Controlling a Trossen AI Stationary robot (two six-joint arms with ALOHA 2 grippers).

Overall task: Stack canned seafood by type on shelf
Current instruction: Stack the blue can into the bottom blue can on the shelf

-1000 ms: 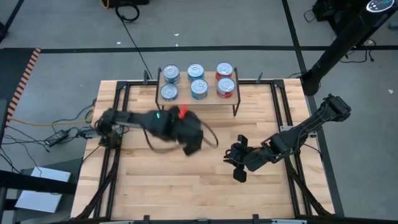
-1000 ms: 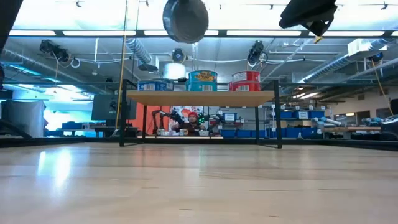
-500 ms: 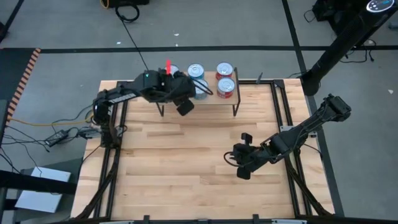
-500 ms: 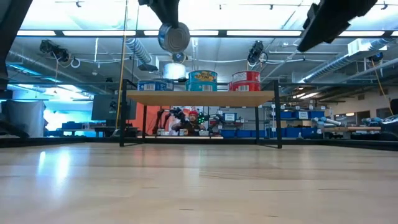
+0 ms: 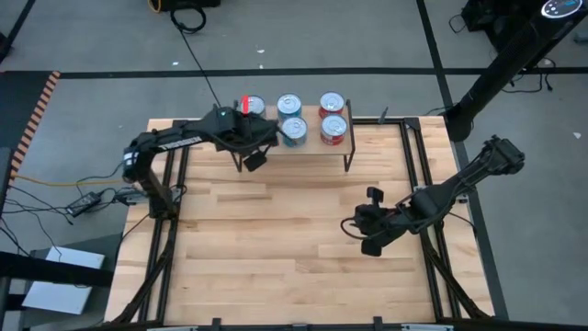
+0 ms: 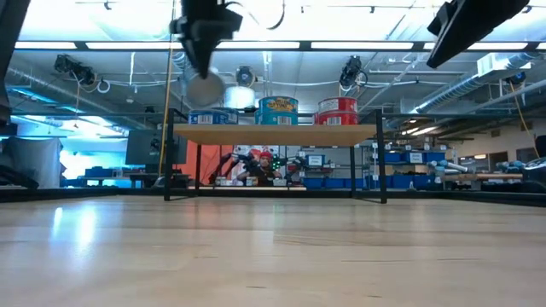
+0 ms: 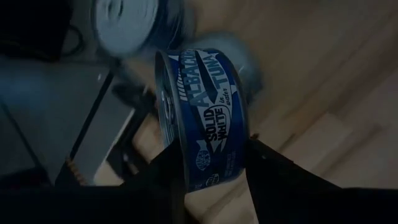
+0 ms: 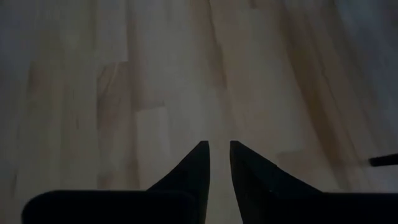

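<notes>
left claw (image 5: 253, 158) over shelf (image 5: 312, 145) left end; right claw (image 5: 367, 221) over table (image 5: 266, 239).
</notes>
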